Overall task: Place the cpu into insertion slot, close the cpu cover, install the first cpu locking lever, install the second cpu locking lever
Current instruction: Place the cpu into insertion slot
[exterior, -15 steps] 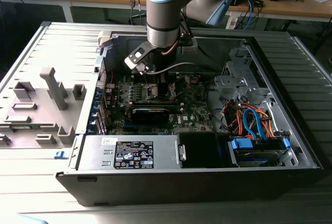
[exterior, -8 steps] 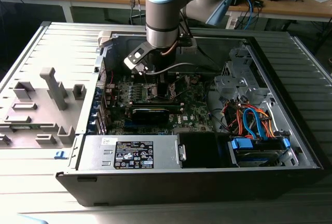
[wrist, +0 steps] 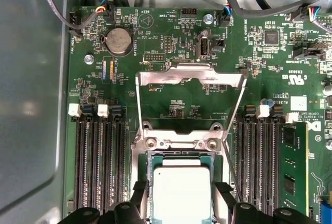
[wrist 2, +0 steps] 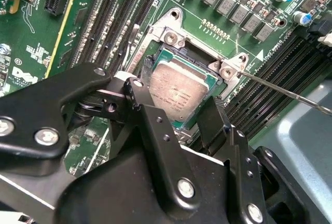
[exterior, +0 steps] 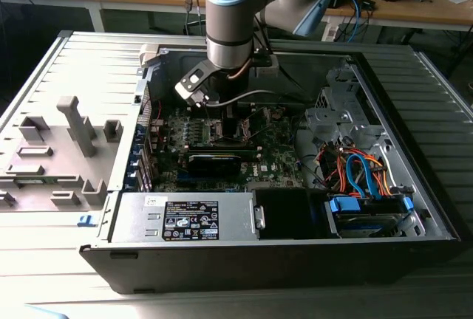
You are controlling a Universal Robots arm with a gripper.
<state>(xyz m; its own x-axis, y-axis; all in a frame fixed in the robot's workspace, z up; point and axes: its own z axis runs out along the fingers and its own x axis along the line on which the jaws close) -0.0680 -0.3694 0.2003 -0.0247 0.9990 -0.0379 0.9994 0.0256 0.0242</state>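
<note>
One cpu (wrist: 182, 190) face-up in insertion slot (wrist 2: 199, 53), cpu cover (wrist: 189, 73) open, pincer (wrist 2: 171, 95) astride, grip unclear

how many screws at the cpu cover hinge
2, in the first wrist view: one screw at one end of the cover hinge, one at the other. None seems hidden.
</note>
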